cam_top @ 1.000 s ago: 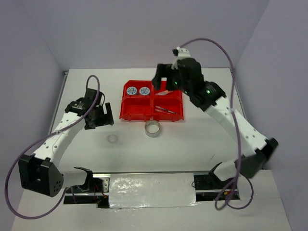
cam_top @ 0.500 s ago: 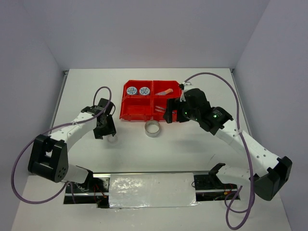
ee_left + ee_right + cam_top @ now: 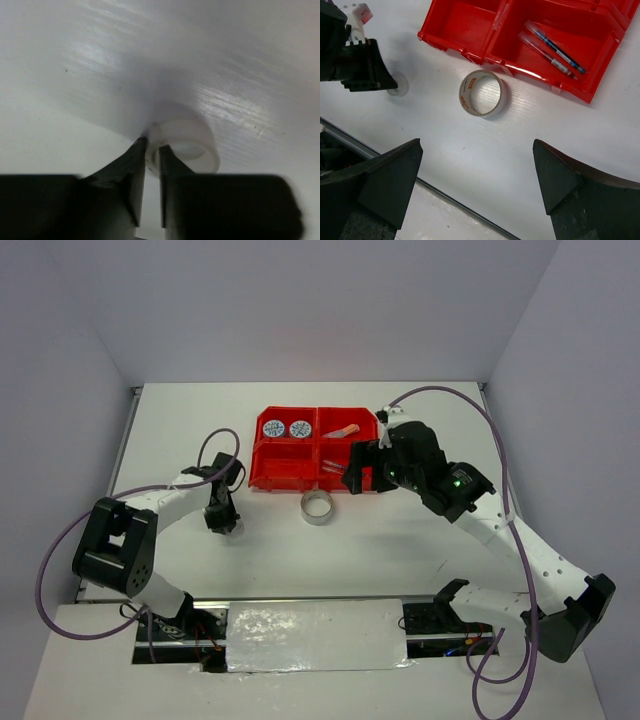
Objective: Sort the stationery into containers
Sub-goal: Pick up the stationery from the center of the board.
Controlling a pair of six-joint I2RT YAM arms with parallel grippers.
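Note:
The small clear tape ring [image 3: 192,135] lies on the white table, left of the red tray [image 3: 300,483]. My left gripper [image 3: 152,147] is shut on its wall, one finger inside and one outside; in the top view the gripper [image 3: 225,523] hides part of the ring. A silvery-grey tape ring [image 3: 319,507] [image 3: 483,93] lies just in front of the tray. My right gripper [image 3: 476,145] hangs open above the table near it, holding nothing. The tray [image 3: 465,25] holds two blue-patterned rolls [image 3: 273,427], an orange stub [image 3: 345,431] and thin pens [image 3: 552,47].
A dark metal rail and a foil-covered strip [image 3: 315,635] run along the table's near edge between the arm bases. Lilac walls close the table in at the back and sides. The right arm's purple cable [image 3: 440,395] loops above the tray's right side.
The left gripper came down over the small clear tape ring and its jaws shut on the ring's wall. The right arm swung down from over the tray to in front of it.

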